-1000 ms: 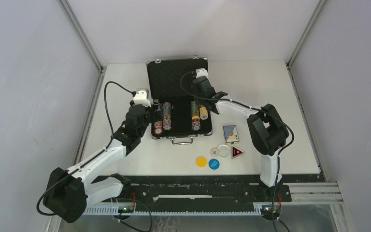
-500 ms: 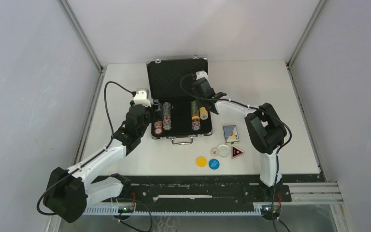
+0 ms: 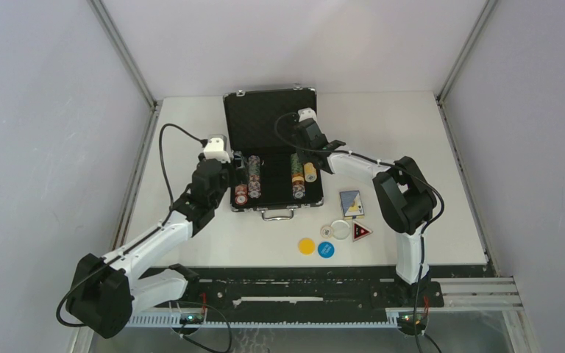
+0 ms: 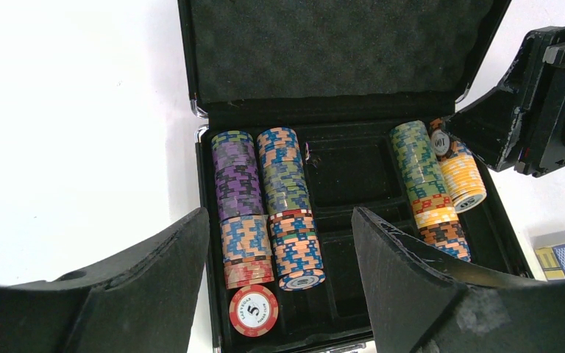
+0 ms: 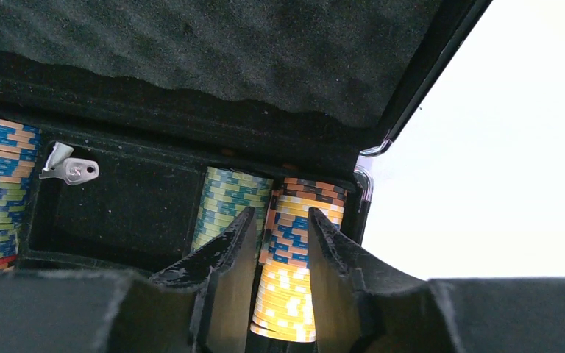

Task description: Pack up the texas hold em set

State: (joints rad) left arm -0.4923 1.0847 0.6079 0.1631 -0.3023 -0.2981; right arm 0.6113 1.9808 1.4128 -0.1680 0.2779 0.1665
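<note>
The black briefcase (image 3: 268, 121) lies open mid-table, lid (image 4: 338, 44) raised. Multicoloured chip rows fill its left slots (image 4: 265, 198) and right slots (image 4: 423, 173); a red "5" chip (image 4: 254, 310) lies flat at the near left. My right gripper (image 5: 282, 217) reaches into the far right of the case (image 3: 307, 151), part open around the orange-yellow chip stack (image 5: 287, 294) in the rightmost slot. My left gripper (image 4: 279, 215) hovers open over the case's near-left side (image 3: 224, 175), holding nothing. The card deck (image 3: 351, 203), yellow button (image 3: 306, 245), blue button (image 3: 326, 249), white button (image 3: 340, 230) and triangle token (image 3: 361, 232) lie on the table.
A small silver key (image 5: 70, 169) rests in the case's middle compartment. A green chip row (image 5: 228, 198) sits just left of the orange-yellow stack. The right arm's wrist (image 4: 537, 103) hangs over the case's far right corner. The case handle (image 3: 278, 215) faces the arms.
The right arm's wrist has moved down slightly. The left arm and the loose pieces have stayed put.
</note>
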